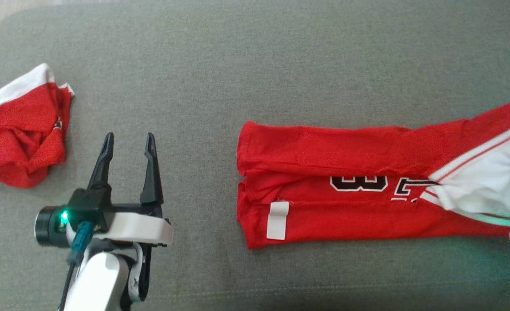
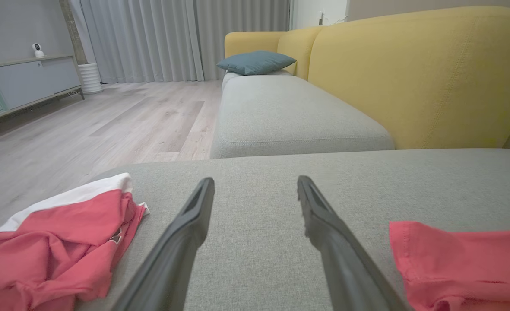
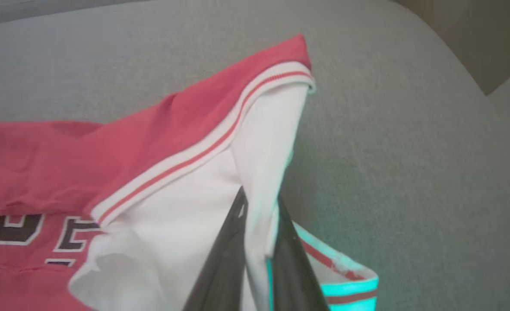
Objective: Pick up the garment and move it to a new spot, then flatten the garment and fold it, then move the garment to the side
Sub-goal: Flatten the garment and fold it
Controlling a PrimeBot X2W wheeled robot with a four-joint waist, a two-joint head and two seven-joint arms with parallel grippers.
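While my right gripper (image 3: pixel 259 199) is pinching the white sleeve fabric of the red jersey (image 1: pixel 345 203), its two dark fingers are sitting almost together with the cloth caught between them. The jersey is lying stretched across the grey cushion (image 1: pixel 255 52), folded lengthwise, with its black number and a white label (image 1: pixel 277 220) facing up. Its hem end is pointing toward my left side, and its striped sleeve end is rising in a peak where I am gripping it. My right fingers are mostly cut off at the head view's edge, so I am only guessing that the pinch is on a single fold. My left gripper (image 1: pixel 129 140) is hovering over bare cushion with its fingers spread wide, holding nothing. It is sitting between the jersey and a crumpled red-and-white garment (image 1: pixel 19 129) lying well apart at the far left. Ahead of my left fingers, a yellow backrest (image 2: pixel 410 77) is running along the cushion.
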